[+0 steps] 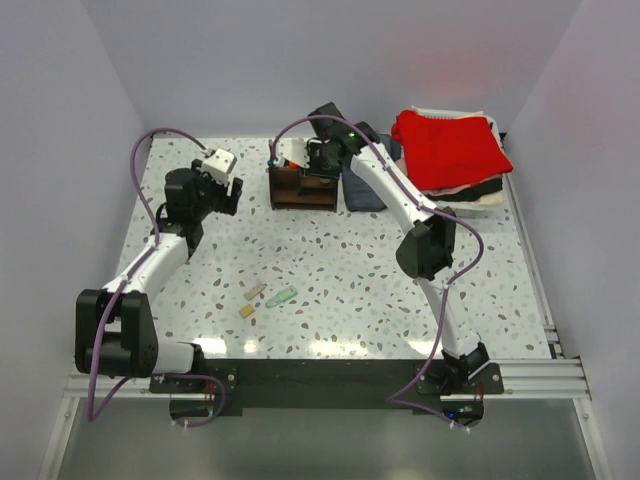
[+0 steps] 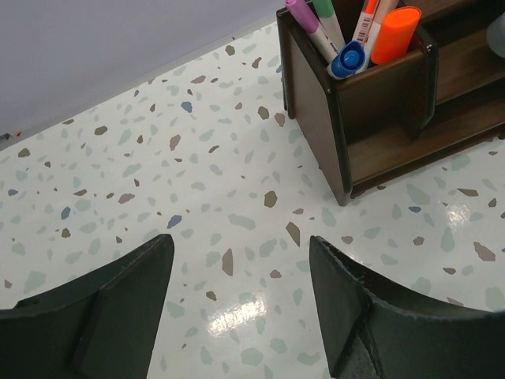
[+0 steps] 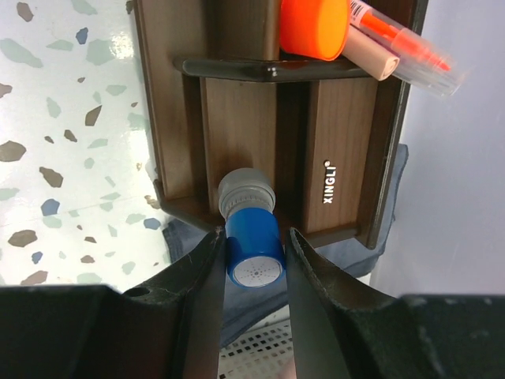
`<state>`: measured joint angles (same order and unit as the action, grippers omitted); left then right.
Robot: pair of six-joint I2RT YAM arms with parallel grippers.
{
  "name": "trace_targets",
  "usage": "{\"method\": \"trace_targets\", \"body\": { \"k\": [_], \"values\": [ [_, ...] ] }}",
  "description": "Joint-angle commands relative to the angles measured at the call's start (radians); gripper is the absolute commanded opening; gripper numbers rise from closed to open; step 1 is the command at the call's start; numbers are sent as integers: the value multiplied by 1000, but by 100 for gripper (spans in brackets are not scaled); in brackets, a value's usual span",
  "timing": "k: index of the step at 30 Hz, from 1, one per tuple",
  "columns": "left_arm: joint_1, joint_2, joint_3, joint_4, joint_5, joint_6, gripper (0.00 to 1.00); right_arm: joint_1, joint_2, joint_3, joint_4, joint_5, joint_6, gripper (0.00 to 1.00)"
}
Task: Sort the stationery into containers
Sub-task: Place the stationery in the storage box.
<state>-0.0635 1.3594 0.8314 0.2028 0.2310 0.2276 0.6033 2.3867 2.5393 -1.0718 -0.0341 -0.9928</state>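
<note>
Right now the right pincer [image 3: 254, 241] is clamped on a short blue cylinder [image 3: 251, 221] with a grey ribbed end, one finger on each side of its barrel, and holds it over the dark brown wooden desk organiser [image 3: 237, 118]; the grey end points at a low open compartment near the organiser's edge, though whether it touches the wood I cannot tell. At the other end of the organiser, in a taller compartment, stand an orange-capped marker [image 3: 314, 28], a clear highlighter [image 3: 410, 47] with orange inside and a peach-coloured pen [image 3: 371, 59]; the left wrist view adds a blue-capped pen [image 2: 348, 59], a purple-capped pen [image 2: 304, 16] and a green-capped pen [image 2: 323, 9] in that same compartment. White lettering [image 3: 330, 183] reading XINGLI runs along one wooden divider. The left pincer [image 2: 241, 245] hangs with its jaws apart and nothing between them over the speckled worktop [image 2: 197, 181], near the organiser's tall end but apart from it. Seen from above, the organiser stands toward the far middle of the worktop, with a folded dark blue cloth [image 1: 362, 188] just beside its right side and a red cloth [image 1: 450, 148] on a pile further right. Well apart from it, nearer the arm bases, lie a small tan block [image 1: 256, 292], a second tan block [image 1: 247, 311] and a pale green piece [image 1: 281, 297], close together on the worktop
</note>
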Motion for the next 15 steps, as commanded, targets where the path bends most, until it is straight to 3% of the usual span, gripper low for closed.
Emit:
{"method": "trace_targets", "body": {
  "k": [1,10,15],
  "values": [
    [17,7,-3,69,22,-24,74,4,17,39,59,31,-44,0],
    [31,40,28,64,48,-24,74,6,39,29,111,98,-24,1],
    [36,50,37,64,60,-22,74,6,32,9,187,123,-10,24]
  ]
}}
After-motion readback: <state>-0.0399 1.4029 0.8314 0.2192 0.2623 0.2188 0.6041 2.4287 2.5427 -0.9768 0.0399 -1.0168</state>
